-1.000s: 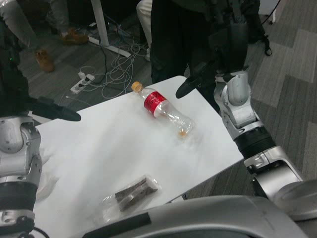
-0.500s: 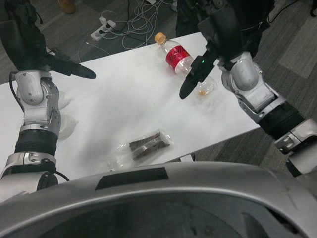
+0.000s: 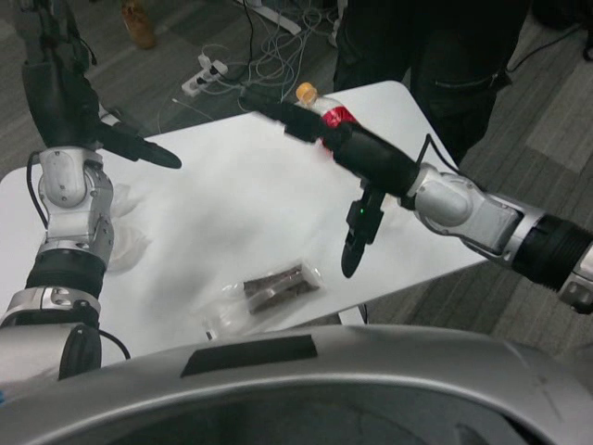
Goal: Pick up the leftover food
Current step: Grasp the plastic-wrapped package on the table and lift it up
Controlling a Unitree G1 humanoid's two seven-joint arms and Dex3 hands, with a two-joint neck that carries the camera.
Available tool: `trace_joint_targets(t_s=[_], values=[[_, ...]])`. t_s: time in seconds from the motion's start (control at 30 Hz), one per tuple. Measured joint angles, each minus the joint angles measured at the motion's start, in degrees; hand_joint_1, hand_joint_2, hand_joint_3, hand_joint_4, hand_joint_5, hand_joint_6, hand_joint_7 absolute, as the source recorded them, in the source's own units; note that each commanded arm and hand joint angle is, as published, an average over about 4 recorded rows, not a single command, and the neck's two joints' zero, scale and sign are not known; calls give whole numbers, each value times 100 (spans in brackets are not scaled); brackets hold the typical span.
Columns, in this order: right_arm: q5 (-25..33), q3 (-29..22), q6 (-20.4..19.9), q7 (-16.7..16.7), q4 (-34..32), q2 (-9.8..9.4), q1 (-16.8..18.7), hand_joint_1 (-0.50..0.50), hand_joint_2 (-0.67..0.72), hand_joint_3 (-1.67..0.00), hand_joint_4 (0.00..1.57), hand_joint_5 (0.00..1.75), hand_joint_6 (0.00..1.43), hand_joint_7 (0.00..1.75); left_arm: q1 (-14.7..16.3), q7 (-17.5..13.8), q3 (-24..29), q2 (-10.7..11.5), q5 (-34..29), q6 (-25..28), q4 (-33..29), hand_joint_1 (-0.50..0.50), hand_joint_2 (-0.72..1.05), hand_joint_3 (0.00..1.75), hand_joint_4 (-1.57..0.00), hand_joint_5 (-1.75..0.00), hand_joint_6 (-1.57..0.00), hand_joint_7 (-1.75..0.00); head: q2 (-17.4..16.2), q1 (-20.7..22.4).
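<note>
On the white bench (image 3: 232, 213), near the front edge, lies the leftover food (image 3: 276, 286). It is a dark brown bar inside a see-through wrapper, and the wrapper sticks out past the bar toward the left. No words can be read on the wrapper.

At the far side of the bench lies a plastic bottle (image 3: 326, 111) on its side. It has an orange cap and a red label. The label has writing on it, but it is too blurry to read. Most of the bottle is hidden behind the right arm, so what is in it cannot be told.

The right robot hand (image 3: 334, 148) reaches across the bench above the bottle. Its fingers are spread out and it holds nothing. One finger (image 3: 357, 243) hangs down with a tiny green light on it, and its tip is just beside the food, up and to the right of it, not touching.

The left robot hand (image 3: 65, 97) is up over the left side of the bench, well apart from the food. It is wide too, with one finger pointing out to the right, and nothing is in it.

Behind the bench a person in dark clothes (image 3: 435, 56) stands close. White cables and a power strip (image 3: 206, 72) lie on the grey floor.
</note>
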Motion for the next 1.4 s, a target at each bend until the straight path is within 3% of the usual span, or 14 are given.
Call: trace_joint_targets(t_s=[0.13, 0.3, 0.43, 0.53, 0.63, 0.77, 0.9, 1.13, 1.4], values=[[-346, 413, 84, 255, 15, -143, -429, -21, -2, -8, 0, 0, 0, 0, -160, -19, -125, 249, -38, 15, 242, -50, -46, 0, 0, 0, 0, 0, 88, -79], [-771, 837, 115, 441, 6, -227, -769, -17, -3, -8, 0, 0, 0, 0, -285, -29, -196, 364, -70, 17, 498, -50, -46, 0, 0, 0, 0, 0, 62, -182], [-1168, 1025, 128, 497, -5, -227, -912, -17, -8, -10, 0, 0, 0, 0, -426, -29, -286, 496, -143, 17, 732, -50, -46, 0, 0, 0, 0, 0, -67, -206], [-1505, 1220, 141, 635, 20, -64, -1045, -17, -10, -14, 0, 0, 0, 0, -558, -28, -397, 573, -230, 12, 920, -50, -53, 0, 0, 0, 0, 0, -189, -218], [-1861, 1305, 141, 765, 83, 79, -1083, -17, -13, -16, 0, 0, 0, 0, -643, -29, -551, 658, -360, 14, 1052, -50, -50, 0, 0, 0, 0, 0, -228, -194], [-2460, 1300, 148, 919, 218, 171, -1105, -17, -38, -16, 0, 0, 0, 0, -715, -29, -687, 784, -515, 14, 1216, -50, -46, 0, 0, 0, 0, 0, -277, -204], [-2847, 1305, 206, 1005, 245, 294, -1093, -17, -48, -16, 0, 0, 0, 0, -739, -29, -765, 871, -573, 17, 1266, -50, -50, 0, 0, 0, 0, 0, -312, -236], [-3089, 1725, 447, 1148, 292, 384, -1032, -17, -48, -26, 0, 0, 0, 0, -754, -29, -929, 916, -687, 17, 1274, -50, -53, 0, 0, 0, 0, 0, -252, -221], [-3013, 2243, 434, 1094, 485, 365, -1024, -17, -48, -32, 0, 0, 0, 0, -752, -29, -997, 932, -690, 17, 1269, -50, -53, 0, 0, 0, 0, 0, -121, -280]])
